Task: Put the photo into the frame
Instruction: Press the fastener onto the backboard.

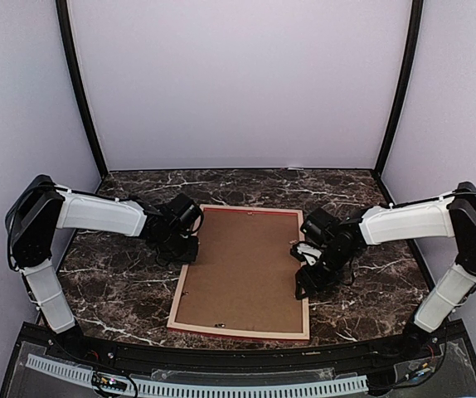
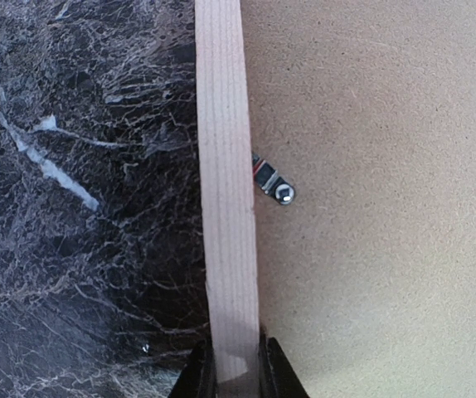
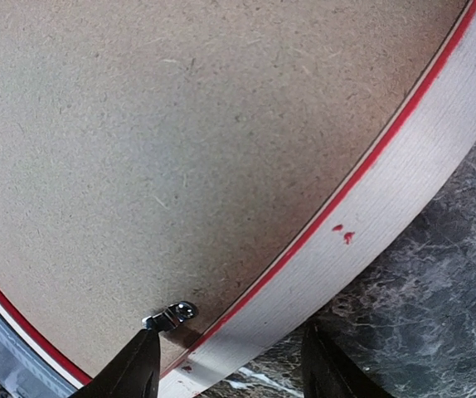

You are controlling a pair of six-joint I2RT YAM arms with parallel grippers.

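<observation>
Pale wood shows on the back of the thin rectangular red-fronted picture frame (image 1: 238, 332). It lies face down on the dark veined marble tabletop (image 1: 114, 282) between the two pincers, and a plain brown fibreboard backing board (image 1: 242, 269) fills it. We see the left pincer (image 1: 186, 251) closed on the frame's left rail, with a black fingertip on each side of the wood. A small metal turn clip (image 2: 274, 186) sits on the board just ahead of it. The right pincer (image 1: 303, 288) is spread open astride the right rail. One finger (image 3: 130, 369) touches a second metal clip (image 3: 174, 313) on the board, and the other hangs over the tabletop just outside the rail.
</observation>
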